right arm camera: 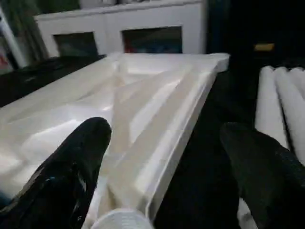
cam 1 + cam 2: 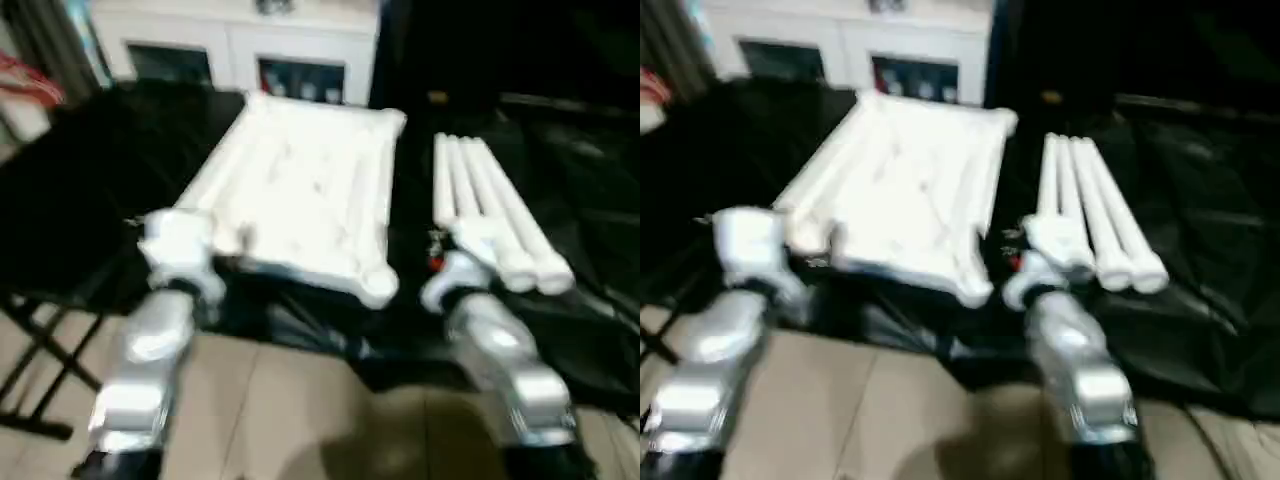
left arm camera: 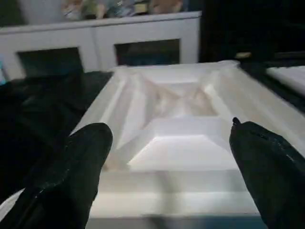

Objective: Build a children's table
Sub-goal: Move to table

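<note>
Nearest the camera, two silver forearms reach out over the tiled floor toward the black-draped worktop [image 2: 90, 200]. The left pincer [image 3: 167, 157] is spread wide, both black fingers apart with nothing between them, hovering right at the near edge of the white table top [image 2: 300, 190]. The right pincer [image 1: 164, 157] is spread wide too and holds nothing; it hangs over the dark gap between the table top's near right corner and the legs. The table top lies upside down on the worktop, ribbed underside up, with diagonal ribs crossing in the middle and round sockets at the corners. To its right, the white tube legs [image 2: 490, 210] lie side by side, touching one another, running away from the robot. Farthest back stands a white cabinet [image 2: 235, 45] with glass doors.
</note>
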{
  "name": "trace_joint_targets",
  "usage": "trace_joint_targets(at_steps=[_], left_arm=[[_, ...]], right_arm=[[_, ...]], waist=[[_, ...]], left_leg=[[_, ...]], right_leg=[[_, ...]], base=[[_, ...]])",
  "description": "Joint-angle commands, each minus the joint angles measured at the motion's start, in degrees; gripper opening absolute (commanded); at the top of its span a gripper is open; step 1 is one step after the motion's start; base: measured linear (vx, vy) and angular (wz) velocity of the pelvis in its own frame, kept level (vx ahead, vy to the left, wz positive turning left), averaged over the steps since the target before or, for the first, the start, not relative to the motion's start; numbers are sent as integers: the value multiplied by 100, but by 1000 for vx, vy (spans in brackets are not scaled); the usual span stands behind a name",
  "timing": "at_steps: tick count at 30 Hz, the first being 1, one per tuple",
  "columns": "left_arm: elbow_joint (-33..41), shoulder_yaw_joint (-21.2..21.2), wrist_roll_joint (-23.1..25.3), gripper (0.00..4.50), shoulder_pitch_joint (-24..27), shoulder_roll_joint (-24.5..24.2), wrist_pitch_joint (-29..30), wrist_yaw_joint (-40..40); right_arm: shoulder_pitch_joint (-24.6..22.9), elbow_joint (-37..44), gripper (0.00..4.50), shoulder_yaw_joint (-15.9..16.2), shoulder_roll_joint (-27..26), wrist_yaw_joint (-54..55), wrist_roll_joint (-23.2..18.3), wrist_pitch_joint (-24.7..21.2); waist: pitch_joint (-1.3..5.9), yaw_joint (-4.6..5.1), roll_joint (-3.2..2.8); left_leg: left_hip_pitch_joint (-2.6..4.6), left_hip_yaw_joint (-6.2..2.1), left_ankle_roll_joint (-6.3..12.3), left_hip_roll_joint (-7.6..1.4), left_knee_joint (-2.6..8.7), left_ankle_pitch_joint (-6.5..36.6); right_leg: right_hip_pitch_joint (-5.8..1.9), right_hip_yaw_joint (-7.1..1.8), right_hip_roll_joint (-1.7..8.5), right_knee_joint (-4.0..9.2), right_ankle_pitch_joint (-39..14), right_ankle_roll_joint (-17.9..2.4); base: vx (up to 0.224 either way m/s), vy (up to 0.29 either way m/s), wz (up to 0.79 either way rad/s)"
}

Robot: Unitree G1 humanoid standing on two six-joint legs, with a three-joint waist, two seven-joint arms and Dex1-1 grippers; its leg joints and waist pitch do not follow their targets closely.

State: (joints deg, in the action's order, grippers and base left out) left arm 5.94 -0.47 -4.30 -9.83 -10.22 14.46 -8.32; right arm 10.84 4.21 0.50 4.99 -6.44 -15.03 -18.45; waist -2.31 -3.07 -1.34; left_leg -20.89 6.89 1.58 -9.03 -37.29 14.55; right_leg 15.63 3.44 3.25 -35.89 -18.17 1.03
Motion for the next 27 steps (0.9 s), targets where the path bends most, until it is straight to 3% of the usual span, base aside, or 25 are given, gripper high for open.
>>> trace_joint_targets(at_steps=[1,2,4,5,6,7,8,9,10,11,12,13,14,15,16,17,18,19,20,21,23,24,25,26,27], left_arm=[[-171,15,14,449,-160,-51,-35,-66],[-216,10,-1,449,-198,-36,-51,-87],[-311,9,5,449,-285,-7,-77,-113],[-370,6,4,449,-343,9,-90,-126],[-399,6,6,449,-376,15,-92,-125],[-417,5,-1,449,-395,14,-97,-121],[-427,12,-14,449,-405,17,-89,-115],[-431,35,-37,449,-409,26,-67,-97],[-430,49,-45,449,-406,30,-61,-86],[-434,114,-81,449,-384,43,-39,-53],[-439,127,-88,449,-381,46,-38,-51],[-444,137,-93,449,-378,48,-38,-49],[-465,198,-90,449,-364,70,-47,-27],[-466,220,-87,449,-354,78,-44,-12],[-460,243,-95,449,-336,86,-43,-9],[-451,252,-97,449,-323,88,-39,-5],[-443,251,-100,449,-312,85,-35,0],[-430,248,-106,449,-293,80,-31,6],[-402,236,-104,449,-248,74,-27,6],[-395,233,-103,449,-237,73,-25,4],[-376,236,-83,449,-180,81,-42,-16],[-366,241,-67,449,-148,86,-44,-26],[-359,240,-55,449,-125,84,-43,-33],[-356,240,-49,449,-105,79,-45,-39],[-353,244,-39,449,-94,80,-41,-47]], right_arm=[[-10,120,413,30,-79,0,36,-45],[-29,149,413,4,-71,21,65,-59],[-51,192,413,-32,-41,34,62,-86],[-59,217,413,-51,-22,52,49,-110],[-59,233,413,-43,6,25,37,-132],[-55,241,413,-20,42,26,77,-136],[-45,237,413,-13,52,29,89,-150],[-30,237,413,-24,37,-2,44,-159],[-24,238,413,-25,33,-8,38,-160],[6,214,413,-16,22,22,114,-137],[14,205,413,-18,16,33,133,-133],[20,198,413,-19,11,42,150,-129],[44,178,413,-11,1,4,94,-141],[51,177,413,5,11,-20,81,-147],[63,175,413,34,32,-65,72,-141],[78,173,413,59,54,-94,87,-132],[89,175,413,70,60,-108,111,-131],[104,176,413,83,64,-136,133,-141],[128,174,413,106,64,-188,172,-160],[132,173,413,112,63,-199,182,-162],[144,154,413,149,71,-231,217,-166],[146,142,413,166,84,-240,225,-160],[149,136,413,179,102,-242,240,-159],[153,133,413,184,112,-243,243,-158],[159,126,413,189,124,-247,242,-155]], waist=[[322,91,-270],[231,212,-140],[190,200,-124],[166,169,-48],[175,51,155],[335,-177,93],[396,-167,166],[451,-203,22],[473,-92,3],[494,23,-178],[536,326,-323],[579,429,-365],[551,444,-252],[506,445,-218],[443,390,-142],[367,339,126],[323,124,336],[362,10,297],[319,-33,325],[319,-33,325],[197,16,37],[185,61,-41],[170,246,-98],[283,425,-163],[296,452,-176]], left_leg=[[592,33,-238,-497,601,218],[1091,-147,-754,-991,904,1760],[1093,-44,-755,-1038,963,1973],[976,246,-554,-720,853,2029],[347,354,-254,-242,630,1694],[26,309,107,-7,117,810],[-437,110,348,17,-165,11],[-501,39,334,-20,-103,-324],[-603,9,384,22,113,-831],[-249,-92,653,-105,336,-1372],[529,-646,1729,-559,392,-2167],[1007,-969,2358,-863,391,-2524],[982,-1083,2904,-1095,406,-2992],[862,-1013,2917,-1055,448,-3015],[689,-735,2747,-811,515,-2542],[433,-341,2132,-324,425,-1084],[-86,76,1309,361,-7,363],[-202,-7,1005,315,-243,495],[-405,-116,312,184,-350,-26],[-405,-116,312,184,-350,-26],[-146,-109,89,-107,234,-39],[-32,-75,34,-170,433,205],[35,-234,-49,-344,710,1246],[681,-562,158,-627,869,2133],[762,-629,358,-664,883,1989]], right_leg=[[126,-271,107,386,-544,-999],[558,-137,134,-72,-434,-896],[616,-123,268,-145,-67,-790],[540,-221,350,106,209,-925],[21,-417,445,373,474,-931],[-408,-825,889,670,112,-945],[-721,-936,903,617,428,-1127],[-726,-867,844,547,925,-1157],[-684,-542,407,334,1910,-963],[-359,-187,17,135,2191,-602],[313,75,-87,-299,1197,-306],[844,45,53,-488,217,-170],[998,-63,253,-654,-388,78],[1026,-112,291,-695,-216,218],[1048,-151,299,-628,220,339],[772,-316,376,10,780,4],[105,-791,710,532,79,-299],[-115,-1029,1017,656,-431,-617],[-267,-877,940,648,-1203,-1075],[-267,-877,940,648,-1203,-1075],[-40,-485,694,783,-1986,-1386],[-2,-310,539,789,-2095,-1320],[29,-96,199,531,-1896,-1092],[374,11,125,156,-666,-1156],[436,25,139,64,-285,-1102]], base=[[0,0,0],[76,5,-33],[79,4,-44],[46,-13,-42],[46,-13,-42],[90,-20,-6],[128,1,6],[128,1,6],[117,4,-3],[128,-19,-9],[128,-19,-9],[142,-40,-8],[97,-53,-7],[97,-53,-7],[37,-54,-8],[22,-84,2],[22,-84,2],[14,-94,7],[23,-71,0],[23,-71,0],[21,-27,-2],[0,0,0],[85,52,-2],[108,47,5],[108,47,5]])
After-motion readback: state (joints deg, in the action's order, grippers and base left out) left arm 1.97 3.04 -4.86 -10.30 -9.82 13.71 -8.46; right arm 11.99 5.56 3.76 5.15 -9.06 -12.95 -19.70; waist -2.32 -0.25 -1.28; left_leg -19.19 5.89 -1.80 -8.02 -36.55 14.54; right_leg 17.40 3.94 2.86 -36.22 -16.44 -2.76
